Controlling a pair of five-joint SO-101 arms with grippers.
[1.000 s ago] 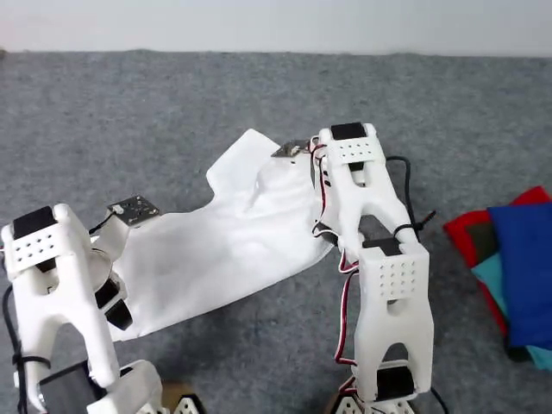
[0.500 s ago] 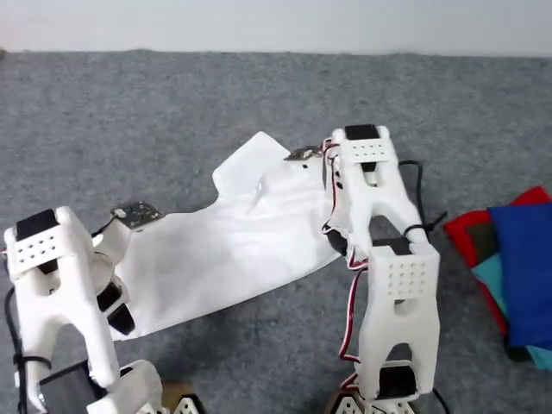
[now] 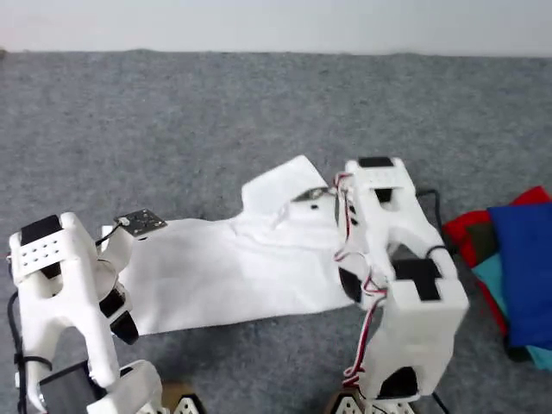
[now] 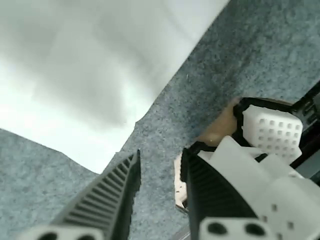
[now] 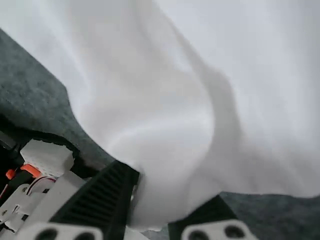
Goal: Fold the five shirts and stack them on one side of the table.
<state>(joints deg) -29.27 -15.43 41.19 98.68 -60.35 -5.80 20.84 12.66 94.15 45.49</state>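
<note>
On the desk (image 3: 172,112), your right gripper (image 5: 167,192) jaws pinch the white shirt (image 3: 233,263), likely to pull it flat; left gripper (image 4: 160,160) jaws narrowly apart, empty, beside its hem.

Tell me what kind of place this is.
Probably a robot test bench: a left arm and right arm at a grey felt-covered table, a white shirt spread between them, folded coloured shirts stacked at one side.

This looks like a robotics test bench. 2 white printed arms, the left arm (image 3: 60,293) and the right arm (image 3: 401,276), trail bare red servo wires (image 3: 364,332) over a table (image 3: 172,112) covered in grey felt, against a plain white wall (image 3: 259,21).
</note>
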